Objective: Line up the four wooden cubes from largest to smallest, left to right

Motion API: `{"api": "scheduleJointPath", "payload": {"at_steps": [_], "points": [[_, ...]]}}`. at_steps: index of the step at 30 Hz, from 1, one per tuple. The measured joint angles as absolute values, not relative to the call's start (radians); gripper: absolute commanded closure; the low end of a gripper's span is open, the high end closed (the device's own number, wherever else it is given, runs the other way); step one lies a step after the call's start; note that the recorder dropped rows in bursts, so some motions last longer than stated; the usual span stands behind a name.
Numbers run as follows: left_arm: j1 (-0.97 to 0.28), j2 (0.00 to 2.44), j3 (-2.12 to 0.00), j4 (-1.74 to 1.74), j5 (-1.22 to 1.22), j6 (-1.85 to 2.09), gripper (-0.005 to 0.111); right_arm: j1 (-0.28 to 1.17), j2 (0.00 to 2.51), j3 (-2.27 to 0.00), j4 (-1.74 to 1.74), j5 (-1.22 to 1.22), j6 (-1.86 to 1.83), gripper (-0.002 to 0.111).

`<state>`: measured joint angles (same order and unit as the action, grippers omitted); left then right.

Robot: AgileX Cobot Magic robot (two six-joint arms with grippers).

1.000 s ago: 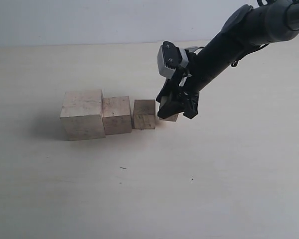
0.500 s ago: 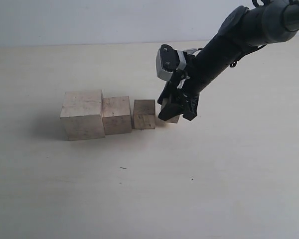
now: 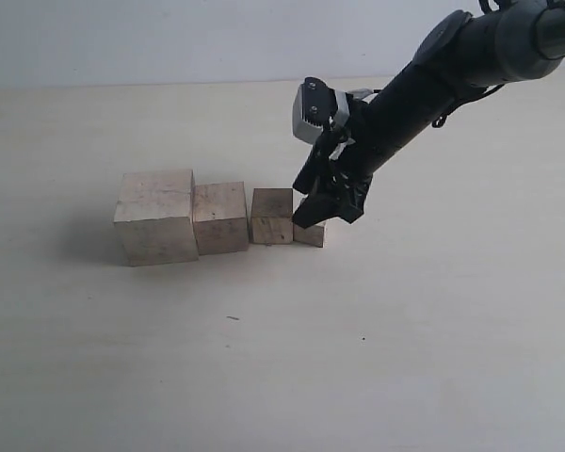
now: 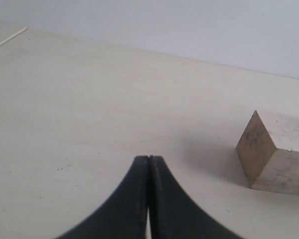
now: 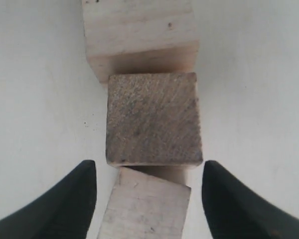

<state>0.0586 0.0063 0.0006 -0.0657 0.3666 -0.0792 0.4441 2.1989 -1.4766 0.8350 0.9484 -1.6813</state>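
- Left hand: fingers pressed together, holding nothing.
- Largest cube, second cube and third cube run in a row beyond the right hand.
- Smallest cube sits on the tabletop between the right hand's parted fingers, slightly skewed. It looks light, rigid and dry, so I'd pinch opposite flat faces.

We see the right arm as a thick matt-black tube with a rounded grey joint cover near its upper end and thin black cables looping beside it, and at its wrist a pale grey, boxy camera housing with small dark spots on its face. The right pincer is black throughout, its fingers smooth and rounded at the tips, and we find the left pincer equally black, tapering to narrow tips.
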Motion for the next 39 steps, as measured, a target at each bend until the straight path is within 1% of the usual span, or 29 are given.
{"api": "scheduleJointPath", "payload": {"at_steps": [5, 10, 11, 12, 14, 16, 17, 18, 23, 27, 34, 39], "points": [[0.059, 0.006, 0.001, -0.066, 0.367, -0.079, 0.107, 0.444, 2.187, -1.477, 0.803, 0.948, -1.599, 0.049], [0.059, 0.006, 0.001, -0.066, 0.367, -0.079, 0.107, 0.444, 2.099, -1.477, 0.688, 0.948, -1.441, 0.049], [0.059, 0.006, 0.001, -0.066, 0.367, -0.079, 0.107, 0.444, 2.077, -1.477, 0.673, 0.948, -1.405, 0.051], [0.059, 0.006, 0.001, -0.066, 0.367, -0.079, 0.107, 0.444, 2.061, -1.477, 0.663, 0.948, -1.376, 0.055], [0.059, 0.006, 0.001, -0.066, 0.367, -0.079, 0.107, 0.444, 2.024, -1.477, 0.652, 0.955, -1.306, 0.071], [0.059, 0.006, 0.001, -0.066, 0.367, -0.079, 0.107, 0.444, 1.999, -1.477, 0.639, 0.996, -1.229, 0.095], [0.059, 0.006, 0.001, -0.066, 0.367, -0.079, 0.107, 0.444, 1.993, -1.477, 0.624, 1.024, -1.196, 0.104], [0.059, 0.006, 0.001, -0.066, 0.367, -0.079, 0.107, 0.444, 1.987, -1.477, 0.608, 1.047, -1.174, 0.108], [0.059, 0.006, 0.001, -0.066, 0.367, -0.079, 0.107, 0.444, 2.018, -1.477, 0.503, 1.099, -0.955, 0.108], [0.059, 0.006, 0.001, -0.066, 0.367, -0.079, 0.107, 0.444, 2.12, -1.477, 0.398, 1.02, -0.653, 0.108], [0.059, 0.006, 0.001, -0.066, 0.367, -0.079, 0.107, 0.452, 2.197, -1.475, 0.466, 0.961, -0.621, 0.108], [0.059, 0.006, 0.001, -0.066, 0.367, -0.079, 0.107, 0.452, 2.199, -1.475, 0.562, 0.952, -0.72, 0.108]]}}
